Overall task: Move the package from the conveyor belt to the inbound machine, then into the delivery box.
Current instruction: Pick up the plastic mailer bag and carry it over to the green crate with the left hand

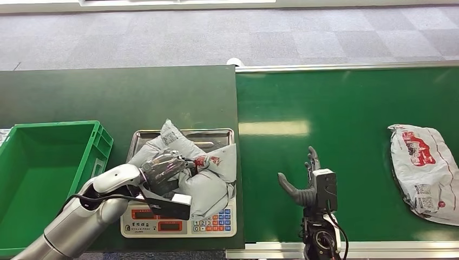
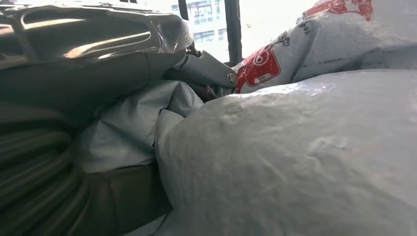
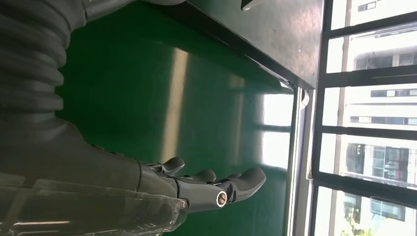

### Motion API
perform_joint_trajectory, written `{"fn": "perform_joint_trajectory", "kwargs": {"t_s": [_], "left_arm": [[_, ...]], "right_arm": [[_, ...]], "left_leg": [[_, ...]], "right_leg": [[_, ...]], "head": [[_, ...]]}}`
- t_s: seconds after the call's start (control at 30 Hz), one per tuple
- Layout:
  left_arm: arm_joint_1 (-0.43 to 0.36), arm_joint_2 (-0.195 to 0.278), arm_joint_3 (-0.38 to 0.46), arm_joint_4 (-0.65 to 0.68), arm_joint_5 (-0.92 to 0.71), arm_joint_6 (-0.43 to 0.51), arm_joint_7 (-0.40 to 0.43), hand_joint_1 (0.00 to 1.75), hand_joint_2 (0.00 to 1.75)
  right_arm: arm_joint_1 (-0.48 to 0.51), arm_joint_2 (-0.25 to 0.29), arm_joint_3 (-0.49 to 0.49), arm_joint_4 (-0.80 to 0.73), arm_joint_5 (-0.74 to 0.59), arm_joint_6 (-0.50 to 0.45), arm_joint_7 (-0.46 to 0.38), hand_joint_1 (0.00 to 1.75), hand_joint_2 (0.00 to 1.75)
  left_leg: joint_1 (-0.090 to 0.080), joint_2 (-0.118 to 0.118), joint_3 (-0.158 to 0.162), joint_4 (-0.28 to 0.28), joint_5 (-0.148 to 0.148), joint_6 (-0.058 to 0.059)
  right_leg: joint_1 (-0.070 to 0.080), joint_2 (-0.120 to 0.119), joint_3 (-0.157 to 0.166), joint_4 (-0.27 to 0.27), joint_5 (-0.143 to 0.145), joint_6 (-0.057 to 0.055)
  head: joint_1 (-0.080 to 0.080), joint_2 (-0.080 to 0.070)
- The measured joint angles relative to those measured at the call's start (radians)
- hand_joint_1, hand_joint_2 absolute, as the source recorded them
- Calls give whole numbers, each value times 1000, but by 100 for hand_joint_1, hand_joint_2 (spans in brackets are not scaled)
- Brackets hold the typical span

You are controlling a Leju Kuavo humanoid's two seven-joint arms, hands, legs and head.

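A grey plastic package point(image 1: 203, 173) with red print lies crumpled on the steel pan of the scale point(image 1: 216, 134), the inbound machine. My left hand point(image 1: 164, 170) lies on its left part, fingers closed into the wrap; up close the package point(image 2: 295, 147) bulges beside the hand point(image 2: 83, 54). A second grey package point(image 1: 425, 170) rests on the green conveyor belt point(image 1: 346, 108) at the far right. My right hand point(image 1: 306, 181) hovers open over the belt's near side, fingers straight and thumb out, as the right wrist view shows point(image 3: 206, 187). The green delivery box point(image 1: 38, 179) stands left of the scale.
The scale's keypad and red display point(image 1: 178, 222) face me at the table's near edge. A dark green table point(image 1: 108, 97) carries scale and box. The belt's metal rails point(image 1: 346, 67) run along far and near sides. Grey carpet lies beyond.
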Motion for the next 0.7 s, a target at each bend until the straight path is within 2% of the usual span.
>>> {"fn": "perform_joint_trajectory", "kwargs": {"t_s": [0.13,0.4,0.6,0.7], "left_arm": [[-5,-3,-4,11,7,44,-31,175,175],[-7,-43,22,24,-30,209,-66,175,175],[1,-106,88,21,-145,489,-96,175,175],[8,-138,121,13,-165,584,-115,175,175]], "right_arm": [[5,-2,0,-6,-2,0,-1,0,175],[14,-2,0,-21,-4,0,-4,0,175],[18,2,0,-32,0,2,-10,0,175],[17,3,1,-32,0,2,-17,0,175]], "left_leg": [[0,0,0,0,0,0],[0,0,-1,0,0,0],[0,0,-1,0,0,0],[0,0,-1,0,0,0]], "right_leg": [[0,0,0,0,0,0],[0,0,-1,0,0,0],[0,0,-1,0,0,0],[0,0,-1,0,0,0]], "head": [[0,0],[0,0],[0,0],[0,0]]}}
